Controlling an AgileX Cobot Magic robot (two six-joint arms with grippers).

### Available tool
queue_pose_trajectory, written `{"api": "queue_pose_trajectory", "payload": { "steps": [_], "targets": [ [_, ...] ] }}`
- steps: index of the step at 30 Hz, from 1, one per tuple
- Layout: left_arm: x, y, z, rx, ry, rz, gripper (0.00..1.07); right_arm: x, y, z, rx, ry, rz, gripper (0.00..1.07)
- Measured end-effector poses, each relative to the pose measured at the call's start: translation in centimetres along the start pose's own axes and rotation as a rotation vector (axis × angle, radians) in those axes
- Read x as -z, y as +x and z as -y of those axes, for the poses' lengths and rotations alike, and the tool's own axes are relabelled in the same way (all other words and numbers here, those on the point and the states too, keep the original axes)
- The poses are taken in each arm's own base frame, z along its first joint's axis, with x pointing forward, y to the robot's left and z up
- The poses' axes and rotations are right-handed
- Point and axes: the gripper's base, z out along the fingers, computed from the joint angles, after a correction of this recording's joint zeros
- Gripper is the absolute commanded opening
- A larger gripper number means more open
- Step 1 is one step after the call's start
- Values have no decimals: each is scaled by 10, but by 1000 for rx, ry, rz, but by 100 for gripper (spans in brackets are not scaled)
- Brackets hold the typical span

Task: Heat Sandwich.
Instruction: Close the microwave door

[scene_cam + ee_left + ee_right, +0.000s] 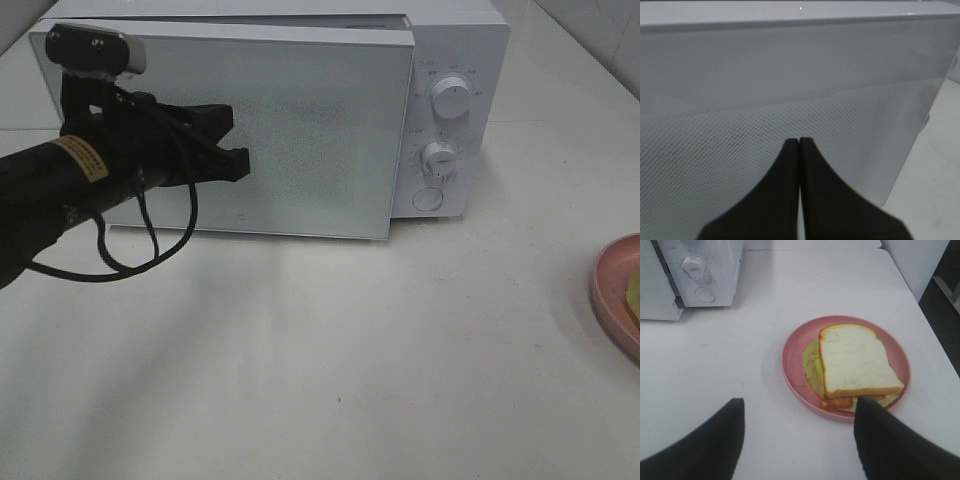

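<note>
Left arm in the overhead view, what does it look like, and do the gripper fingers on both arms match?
The left arm is black with a yellow label, a loose black cable looping below, and a grey-and-black camera mounted on top. Both the left gripper and the right gripper have matte black, tapering, wedge-shaped fingers.

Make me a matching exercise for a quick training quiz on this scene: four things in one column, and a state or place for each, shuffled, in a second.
Things:
1. left hand
2. right hand
3. sandwich
4. microwave door

States or places:
A. lies on the pink plate
B. open, holding nothing, above the table short of the plate
C. shut, tips at the door's glass front
D. swung slightly ajar

Pairs: 1-C, 2-B, 3-A, 4-D
</note>
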Motion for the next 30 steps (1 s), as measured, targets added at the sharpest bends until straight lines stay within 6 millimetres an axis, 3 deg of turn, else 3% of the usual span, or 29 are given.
{"api": "queue_pose_trajectory", "payload": {
  "steps": [15,30],
  "targets": [
    [-47,-12,26,-10,59,-1,0,0,0,0,0,0,0,60],
    [-78,-12,43,-19,92,-22,0,0,0,0,0,0,0,60]
  ]
}}
